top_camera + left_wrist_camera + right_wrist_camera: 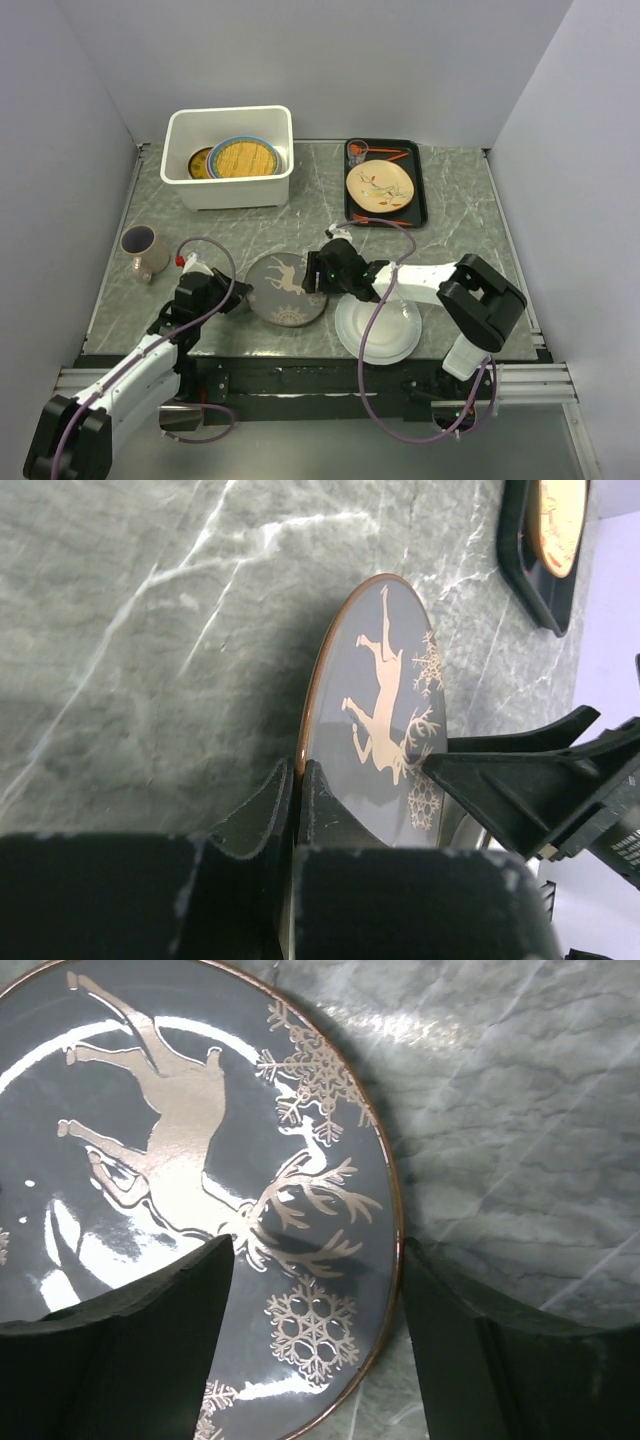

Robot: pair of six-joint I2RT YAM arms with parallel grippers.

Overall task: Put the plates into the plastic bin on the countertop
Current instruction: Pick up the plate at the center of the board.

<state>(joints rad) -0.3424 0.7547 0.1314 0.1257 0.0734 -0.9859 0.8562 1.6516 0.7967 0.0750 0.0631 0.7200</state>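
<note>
Countertop point(460, 200): spreading grey and white-veined under both arms, with plain pale walls closing in around it.
Left gripper point(297, 780): clamping down hard, fingers pressed together on the near rim of the dark deer plate point(385, 710).
Deer plate point(287, 288): sitting to the right of the left gripper and lying between the two grippers in the overhead view.
Right gripper point(318, 1260): standing wide apart and gripping nothing, straddling the opposite rim of the deer plate point(180, 1140). One finger hanging over the antlers, the other over bare countertop; contact impossible to judge.
White plate point(380, 335): resting just behind the right gripper point(318, 272), under its forearm.
Plastic bin point(230, 190): waiting well ahead of the left gripper point(243, 292), carrying a blue-rimmed yellow plate overlapping a brown-and-yellow plate.
Black tray point(420, 200): sitting well ahead of the right gripper, holding a peach plate point(380, 186) and orange cutlery point(385, 157).
Mug point(140, 245): standing off to the left gripper's left, slightly ahead.
</note>
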